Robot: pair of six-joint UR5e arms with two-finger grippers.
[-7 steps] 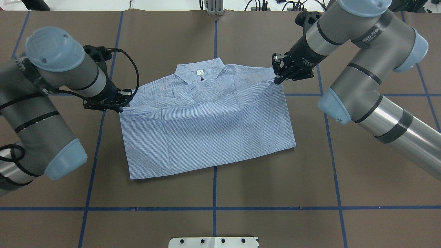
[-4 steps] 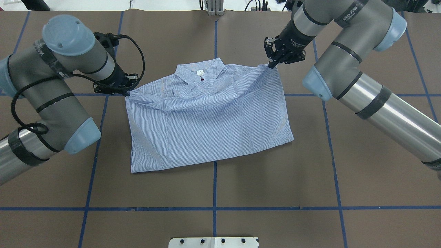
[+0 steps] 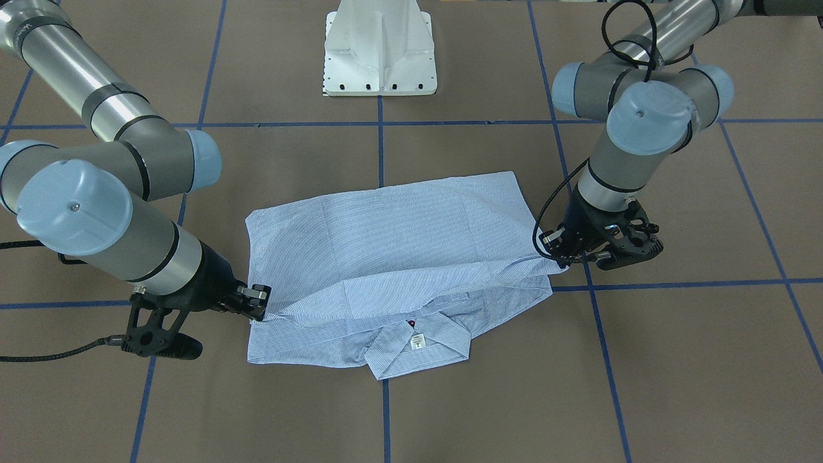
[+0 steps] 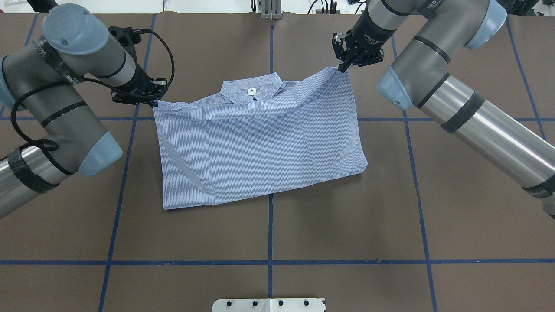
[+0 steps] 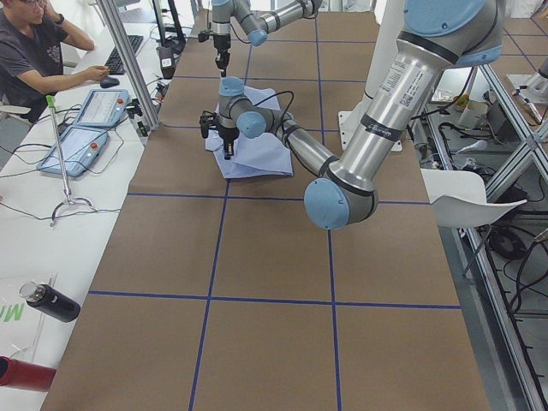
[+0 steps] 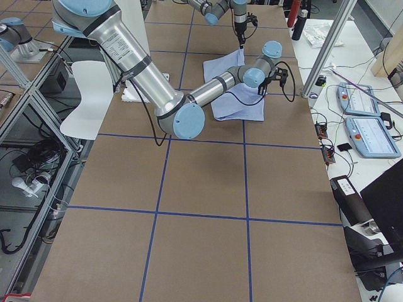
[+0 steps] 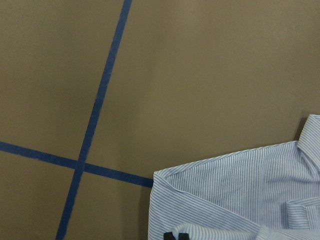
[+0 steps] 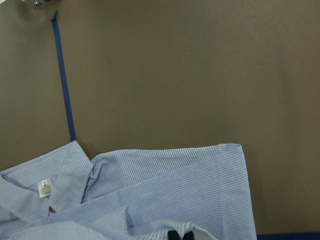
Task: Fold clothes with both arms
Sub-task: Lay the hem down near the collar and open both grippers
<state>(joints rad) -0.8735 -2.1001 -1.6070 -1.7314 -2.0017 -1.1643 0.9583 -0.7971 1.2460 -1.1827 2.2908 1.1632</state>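
Pinching one corner of cloth apiece, both end effectors are closed on the shirt (image 4: 260,151). The left end effector (image 4: 154,101) has the corner on the robot's left and the right end effector (image 4: 342,67) has the opposite one. Each wrist camera shows striped fabric bunched at the bottom of its view, where the grip is. The lifted edge (image 4: 234,113) strung between them sags in the middle and runs askew, since the right end effector sits farther from the robot's base than the left. Beyond that, the shirt lies doubled over in the middle of the desk (image 4: 303,234), fold line nearest the base, with the collar (image 4: 251,89) peeking out past the lifted edge on the far side. I read this as the final stretch of laying the lower half over the upper. To do it well, I would bring the left side forward until the edge runs parallel to the blue tape line (image 4: 455,119). Then I would ease the two grips apart just enough to take up the sag and lower both together. Pulling too hard, I judge, would drag the bottom layer and skew the fold.
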